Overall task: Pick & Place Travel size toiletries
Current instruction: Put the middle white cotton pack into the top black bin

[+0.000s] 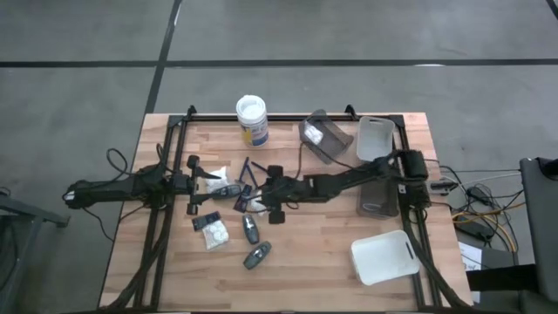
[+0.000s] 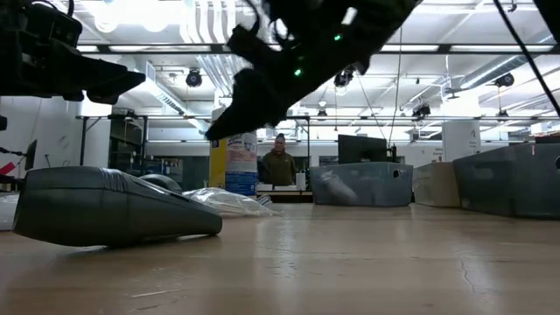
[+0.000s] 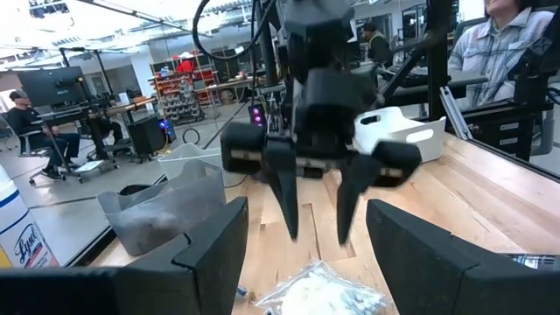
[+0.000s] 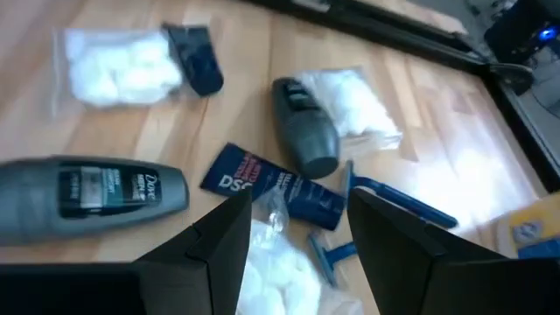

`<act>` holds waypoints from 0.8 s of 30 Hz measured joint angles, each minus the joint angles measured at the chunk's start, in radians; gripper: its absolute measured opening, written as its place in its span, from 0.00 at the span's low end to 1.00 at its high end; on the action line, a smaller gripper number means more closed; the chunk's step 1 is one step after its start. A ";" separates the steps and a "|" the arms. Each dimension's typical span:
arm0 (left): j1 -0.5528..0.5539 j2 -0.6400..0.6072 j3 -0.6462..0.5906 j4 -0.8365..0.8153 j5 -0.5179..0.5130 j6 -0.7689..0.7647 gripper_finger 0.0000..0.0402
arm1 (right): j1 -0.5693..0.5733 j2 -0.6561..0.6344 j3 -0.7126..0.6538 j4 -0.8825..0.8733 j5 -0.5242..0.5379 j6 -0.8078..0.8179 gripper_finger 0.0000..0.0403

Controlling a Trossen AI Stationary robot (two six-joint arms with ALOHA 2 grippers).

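Note:
Several travel toiletries lie flat on the wooden table's middle: white packets (image 1: 212, 231), grey bottles (image 1: 257, 255), blue razors (image 1: 248, 168) and a dark blue sachet (image 4: 271, 188). My left gripper (image 1: 199, 185) is open and level, with a white packet (image 3: 324, 293) lying on the table below and beyond its fingers. My right gripper (image 1: 266, 194) faces it, open, above a clear packet of white pads (image 4: 271, 258). In the right wrist view a grey Dove bottle (image 4: 87, 197) and a second grey bottle (image 4: 302, 136) lie beside that packet. Both grippers hang above the tabletop in the low view, the right one (image 2: 262, 96).
A white-lidded jar (image 1: 251, 118) stands at the far edge. A grey tray (image 1: 324, 135) with a white packet in it lies at the far right, next to a pale tray (image 1: 375, 138) and a dark tray (image 1: 377, 196). A white tray (image 1: 384, 257) is at the near right. People are beyond the table.

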 joint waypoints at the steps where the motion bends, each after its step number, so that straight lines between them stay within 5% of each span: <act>1: 0.000 0.000 0.000 0.000 0.000 0.000 0.59 | 0.000 0.015 0.014 -0.019 -0.001 -0.012 0.47; 24: 0.000 0.001 0.000 -0.001 0.000 0.000 0.59 | -0.057 0.090 -0.007 -0.083 -0.150 0.073 0.29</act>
